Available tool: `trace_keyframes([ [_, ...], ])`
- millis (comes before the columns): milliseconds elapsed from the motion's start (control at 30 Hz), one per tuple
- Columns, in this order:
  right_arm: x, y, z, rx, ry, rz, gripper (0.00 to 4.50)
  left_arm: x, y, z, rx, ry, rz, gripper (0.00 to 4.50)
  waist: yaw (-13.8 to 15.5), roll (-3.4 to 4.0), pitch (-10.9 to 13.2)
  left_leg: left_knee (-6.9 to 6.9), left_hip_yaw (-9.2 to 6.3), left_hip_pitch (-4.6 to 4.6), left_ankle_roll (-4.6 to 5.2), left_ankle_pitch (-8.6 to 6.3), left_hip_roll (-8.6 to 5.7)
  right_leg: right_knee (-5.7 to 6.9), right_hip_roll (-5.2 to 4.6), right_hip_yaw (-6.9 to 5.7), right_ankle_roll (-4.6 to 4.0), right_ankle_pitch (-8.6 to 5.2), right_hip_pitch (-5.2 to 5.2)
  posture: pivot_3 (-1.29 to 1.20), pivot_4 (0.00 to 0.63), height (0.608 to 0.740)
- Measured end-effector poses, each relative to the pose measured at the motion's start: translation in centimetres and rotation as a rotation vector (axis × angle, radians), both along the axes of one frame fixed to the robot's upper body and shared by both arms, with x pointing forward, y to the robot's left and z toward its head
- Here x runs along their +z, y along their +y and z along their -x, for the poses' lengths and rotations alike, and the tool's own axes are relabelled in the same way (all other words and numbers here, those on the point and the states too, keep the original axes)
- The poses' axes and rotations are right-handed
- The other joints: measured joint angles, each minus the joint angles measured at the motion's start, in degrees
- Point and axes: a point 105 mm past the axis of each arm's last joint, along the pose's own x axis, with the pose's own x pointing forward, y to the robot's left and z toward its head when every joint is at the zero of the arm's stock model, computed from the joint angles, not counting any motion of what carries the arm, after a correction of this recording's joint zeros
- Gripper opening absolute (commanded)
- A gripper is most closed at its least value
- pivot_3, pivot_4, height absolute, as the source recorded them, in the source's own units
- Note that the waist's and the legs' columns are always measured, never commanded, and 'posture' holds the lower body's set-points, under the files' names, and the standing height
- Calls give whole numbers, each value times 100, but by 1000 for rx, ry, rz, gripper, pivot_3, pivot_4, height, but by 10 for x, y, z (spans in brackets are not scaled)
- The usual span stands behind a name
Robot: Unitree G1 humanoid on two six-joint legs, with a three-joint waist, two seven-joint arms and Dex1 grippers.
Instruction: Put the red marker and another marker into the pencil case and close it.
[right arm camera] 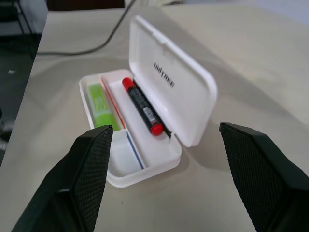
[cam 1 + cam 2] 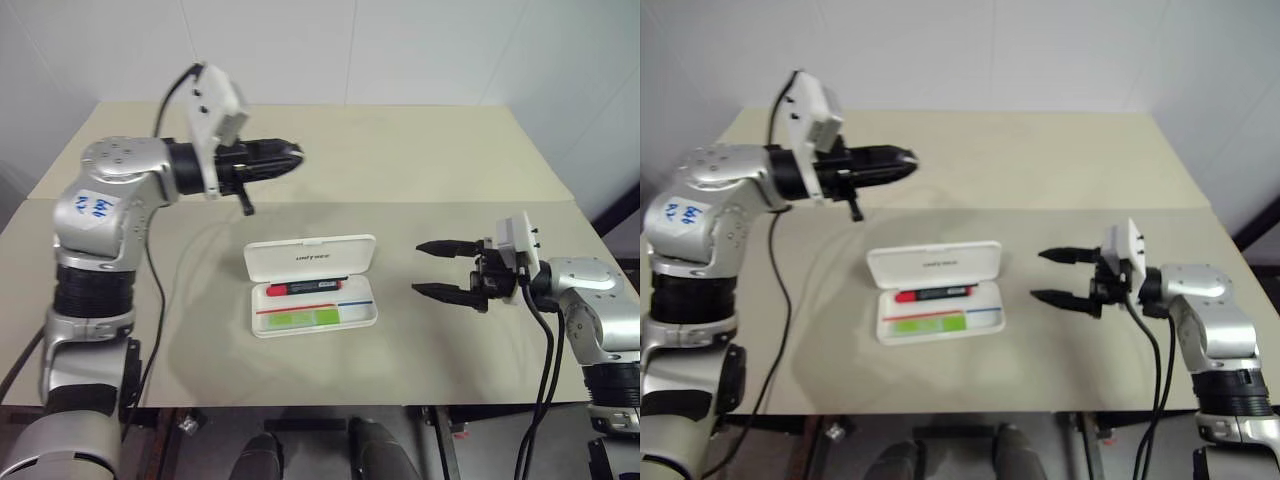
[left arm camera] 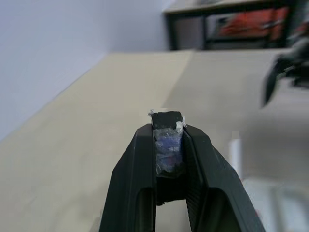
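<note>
Now both markers sit inside pencil case (image 2: 312, 287): red marker (image 2: 305, 287) at rear, green marker (image 2: 303, 319) in front. Lid up. My right gripper (image 2: 440, 268) wide open, empty, beside case; left gripper (image 2: 285, 155) nearly shut, empty afaict. Recommend pressing lid down evenly

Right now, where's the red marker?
The red marker lies inside the open pencil case at mid-table, in the compartment nearest the raised lid, with the green marker in the compartment beyond the divider.

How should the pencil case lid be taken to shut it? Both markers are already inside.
Take the lid by its free long edge, coming from the far side and pushing toward the tray. It stands nearly upright on its hinge. The right gripper, wide open, is nearest.
</note>
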Motion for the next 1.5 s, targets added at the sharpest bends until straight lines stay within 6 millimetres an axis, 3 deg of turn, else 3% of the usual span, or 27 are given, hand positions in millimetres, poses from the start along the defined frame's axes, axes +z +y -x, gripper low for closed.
trace_keyframes([
  [167,-6,-21,3,-32,32,10,4500,-20,-38,16,-107,99,-38,385,-8,2,1,3,0,2,0,0,-1,3,1,3,0,0,1,0,150,740],
  [267,-12,-40,5,-80,49,46,4500,-45,-55,22,-134,187,-81,385,4,3,2,6,0,3,0,0,-2,1,0,3,1,0,4,0,150,740],
  [367,-17,-50,7,-114,62,64,4500,-65,-66,23,-125,276,-105,385,-6,3,2,10,0,4,0,0,-3,1,1,5,3,1,5,0,150,740],
  [567,-24,-54,9,-149,78,65,4500,-86,-80,38,-100,353,-184,385,-4,5,2,11,0,5,0,0,-3,1,2,7,4,1,7,0,150,740],
  [1067,-30,-49,3,-178,78,61,4500,-130,-74,48,-32,475,-343,385,2,6,3,19,0,6,-1,1,-6,-4,1,8,5,2,13,0,150,740],
  [1500,-27,-47,2,-189,61,63,4500,-149,-69,43,0,430,-427,385,8,7,3,19,0,5,0,1,-7,-9,0,9,6,2,14,0,150,740],
])
